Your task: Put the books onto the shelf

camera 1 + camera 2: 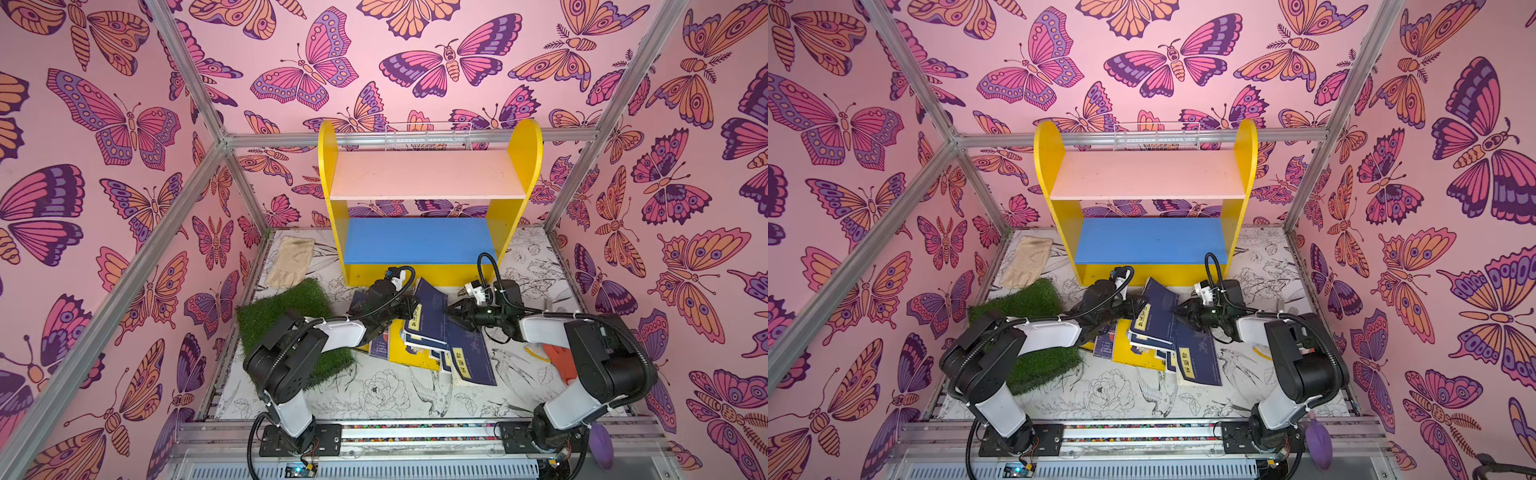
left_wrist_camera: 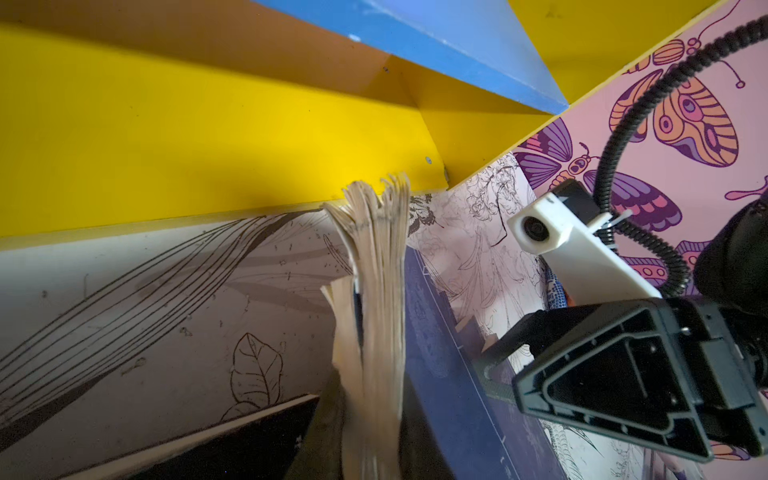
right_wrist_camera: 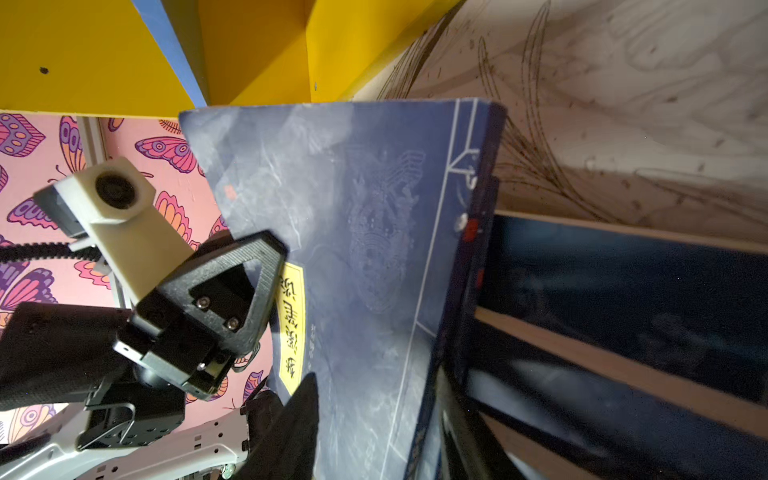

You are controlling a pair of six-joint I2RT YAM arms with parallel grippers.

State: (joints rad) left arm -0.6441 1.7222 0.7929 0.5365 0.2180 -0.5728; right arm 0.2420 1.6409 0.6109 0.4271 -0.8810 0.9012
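Showing, farthest left, a beige glove lying flat beside a green turf square, the glove well apart from the work.

Moving right, finding the left gripper pressing its fingers together on a raised navy book, close to the yellow title label. Holding that book tilted, just in front of the shelf, with the long axis running from the table front toward the shelf's yellow foot and the front cover facing up. Leaving the other books in a loose overlapping pile just below, with none yet on the blue lower board or the pale pink upper board.

Continuing right, meeting the right gripper at the book's spine, fingers spread apart around its edge. Failing to confirm any contact with the cover.

Judging the coming move as turning on this: shelf lying straight beyond the book, lower board closest, left arm doing the holding, right arm equally near and seemingly steadying.

Struggling to make out the left fingertips, dim and cut off in the left wrist view. Seeing fanned page edges there, possibly more than one volume. Glimpsing, far right, an orange item mostly hidden behind the right arm.
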